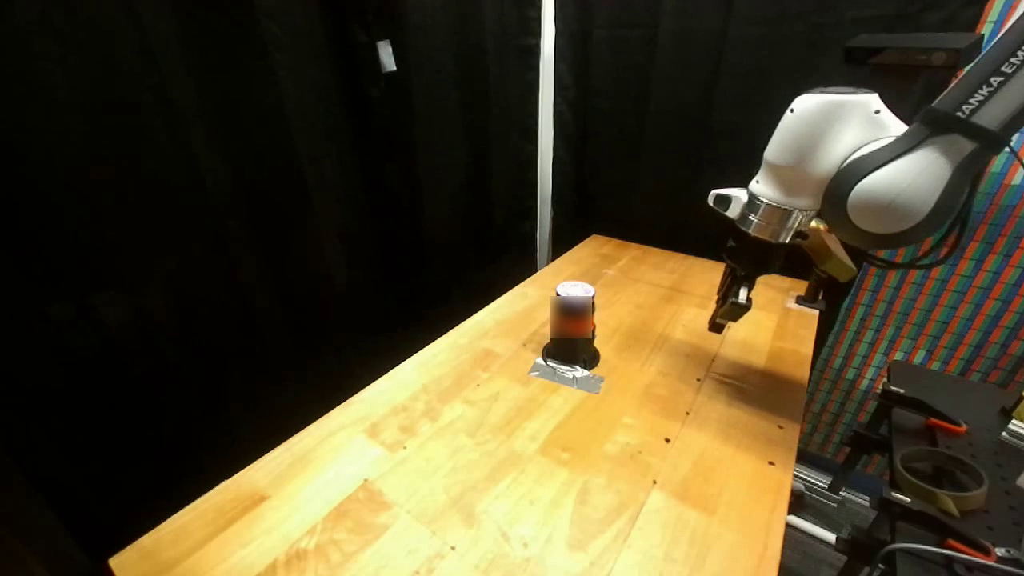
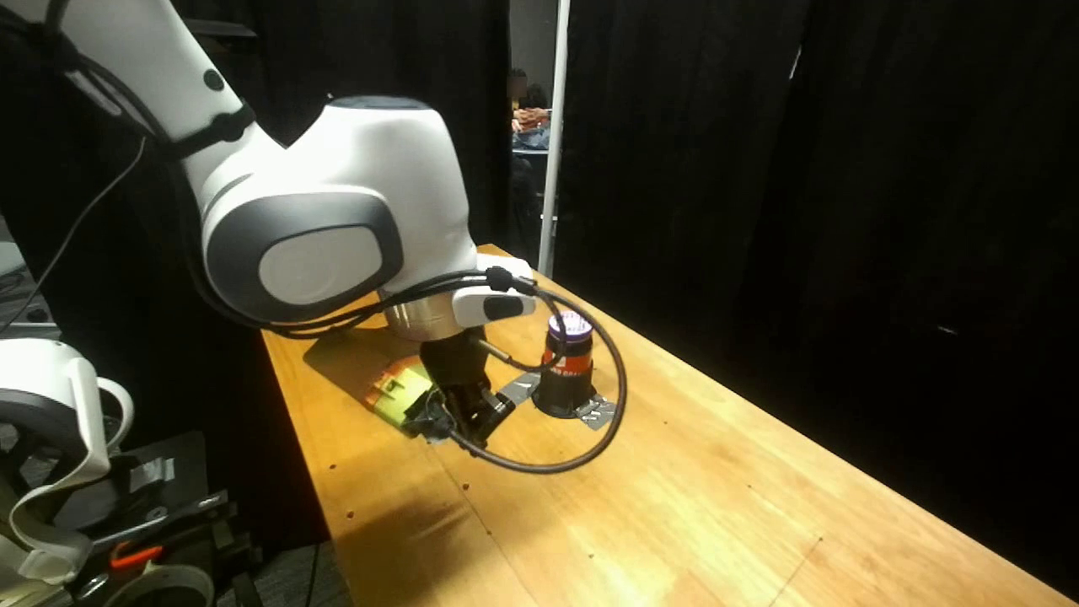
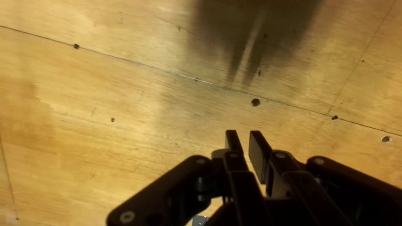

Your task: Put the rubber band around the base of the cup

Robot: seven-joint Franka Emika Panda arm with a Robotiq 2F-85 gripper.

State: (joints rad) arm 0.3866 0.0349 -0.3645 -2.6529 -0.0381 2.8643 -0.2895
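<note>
Fingers (image 3: 258, 156) narrowly parted and empty, our gripper (image 3: 243, 138) hangs nearer the edge of the counter (image 1: 448, 480) by the black shelf (image 1: 932, 380), while the cup (image 2: 574, 366) stands upright across, toward the curtain (image 1: 280, 200) edge.

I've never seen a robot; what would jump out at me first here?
Probably the big white robot arm over the wooden table, its black gripper slightly open above it. Next, the small dark cup, striped orange-red, standing on that table, silver tape at its foot.
</note>
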